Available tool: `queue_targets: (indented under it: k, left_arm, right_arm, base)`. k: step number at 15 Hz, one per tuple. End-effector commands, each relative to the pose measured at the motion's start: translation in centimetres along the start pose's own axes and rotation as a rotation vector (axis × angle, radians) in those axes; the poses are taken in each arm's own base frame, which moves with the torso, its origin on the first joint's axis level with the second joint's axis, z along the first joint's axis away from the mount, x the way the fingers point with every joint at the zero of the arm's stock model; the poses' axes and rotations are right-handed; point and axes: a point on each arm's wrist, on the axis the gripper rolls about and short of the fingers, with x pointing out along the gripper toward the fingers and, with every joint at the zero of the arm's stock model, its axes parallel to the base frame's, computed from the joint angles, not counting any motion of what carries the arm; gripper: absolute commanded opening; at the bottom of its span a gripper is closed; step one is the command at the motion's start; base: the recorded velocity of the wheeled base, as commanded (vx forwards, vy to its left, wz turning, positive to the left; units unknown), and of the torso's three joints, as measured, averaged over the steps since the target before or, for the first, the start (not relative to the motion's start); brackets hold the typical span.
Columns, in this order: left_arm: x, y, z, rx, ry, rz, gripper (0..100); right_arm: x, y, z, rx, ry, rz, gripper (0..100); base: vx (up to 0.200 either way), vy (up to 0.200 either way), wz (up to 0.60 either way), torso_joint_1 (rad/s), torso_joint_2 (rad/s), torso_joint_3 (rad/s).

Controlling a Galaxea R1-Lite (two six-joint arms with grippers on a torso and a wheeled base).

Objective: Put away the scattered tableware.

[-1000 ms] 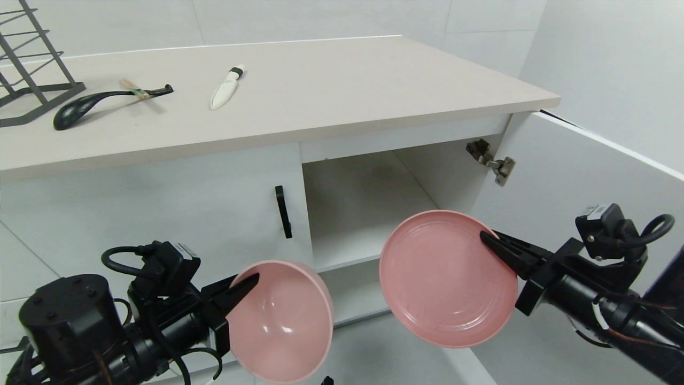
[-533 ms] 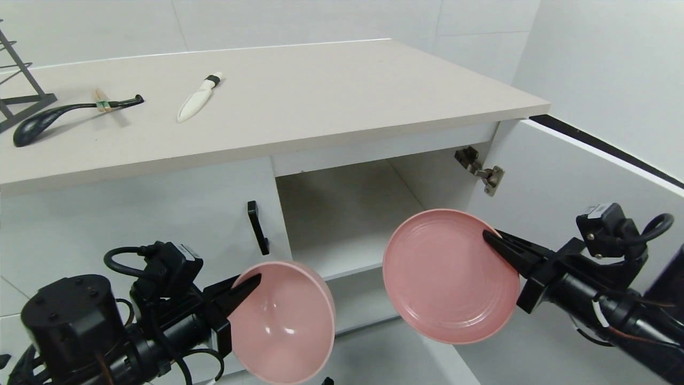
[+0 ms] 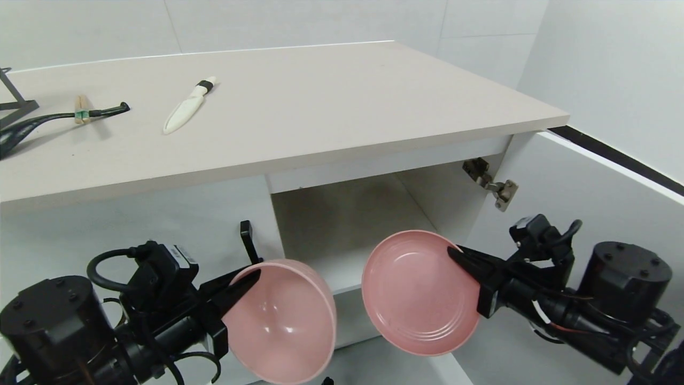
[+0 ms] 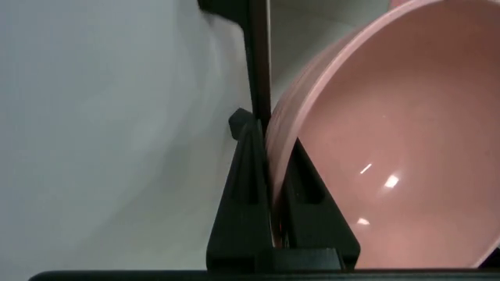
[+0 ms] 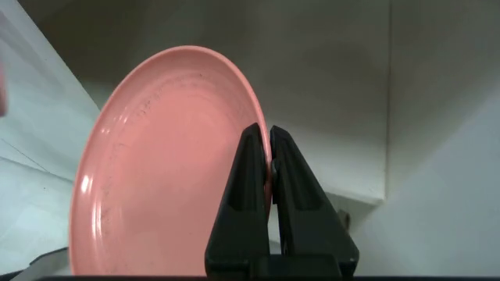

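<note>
My left gripper [image 3: 250, 278] is shut on the rim of a deep pink bowl [image 3: 283, 326], held tilted on edge low in front of the closed left cabinet door [image 3: 133, 224]. The left wrist view has the bowl [image 4: 391, 156] pinched between the fingers [image 4: 246, 179]. My right gripper [image 3: 455, 253] is shut on the rim of a pink plate [image 3: 417, 297], held upright before the open cabinet compartment [image 3: 352, 224]. In the right wrist view the plate [image 5: 164, 172] has its back to the cabinet's inside. On the countertop [image 3: 299, 101] lie a white knife [image 3: 187, 107] and a black ladle [image 3: 64, 118].
The right cabinet door [image 3: 588, 214] stands swung open on its hinge [image 3: 494, 184], close to my right arm. A black handle [image 3: 247, 240] sits on the closed left door. A dark wire rack [image 3: 13, 99] stands at the counter's far left.
The camera has shifted, so the counter appears moved. My right gripper has carried the plate lower and to the left, nearer the cabinet opening. The left gripper keeps the bowl about where it was.
</note>
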Motion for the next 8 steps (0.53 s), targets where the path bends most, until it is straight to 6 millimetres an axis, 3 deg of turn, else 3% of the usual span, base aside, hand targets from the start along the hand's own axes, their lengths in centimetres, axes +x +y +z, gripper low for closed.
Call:
queue_targets:
  k: [1, 8]
  left_arm:
    - [-0.2, -0.6, 0.5, 0.007, -0.028, -0.029, 0]
    - [-0.3, -0.9, 0.8, 0.012, -0.042, -0.04, 0]
  right_arm:
    - [1.9, -0.1, -1.5, 0.005, 0.046, 0.004, 0]
    - [5.4, 0.1, -3.1, 0.027, 0.064, 0.024, 0]
  base:
    - [0.0, 0.0, 0.0, 0.0, 0.0, 0.0]
    - [0.0, 0.0, 0.0, 0.0, 0.0, 0.0]
